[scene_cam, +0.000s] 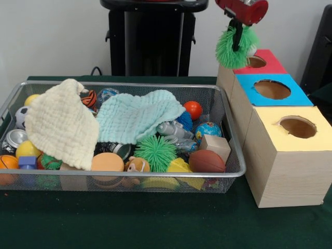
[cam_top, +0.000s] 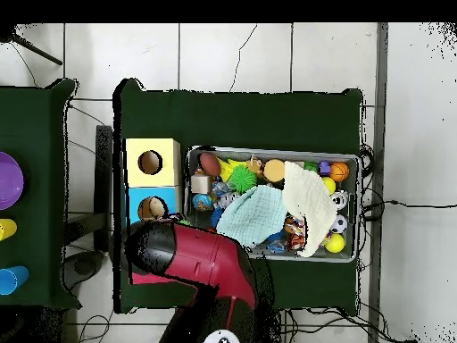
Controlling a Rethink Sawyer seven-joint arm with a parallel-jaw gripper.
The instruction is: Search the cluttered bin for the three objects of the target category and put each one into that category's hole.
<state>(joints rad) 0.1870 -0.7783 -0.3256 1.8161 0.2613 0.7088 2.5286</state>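
One spiky green ball (scene_cam: 234, 47) is held clamped in the jaws of the gripper (scene_cam: 237, 37) above the red-topped box (scene_cam: 259, 61). In the cluttered bin (scene_cam: 228, 174) on the tabletop (scene_cam: 155, 223), a cream-yellow cloth (scene_cam: 59, 122) is draped at the left, beside a mint cloth (scene_cam: 137, 116).

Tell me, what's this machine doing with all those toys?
The robot's gripper holds a green spiky ball beside the red box's hole, at the far end of a row of three boxes. Beside them, the wire bin is full of toys, with a cream cloth, a mint cloth and another green spiky ball on top.
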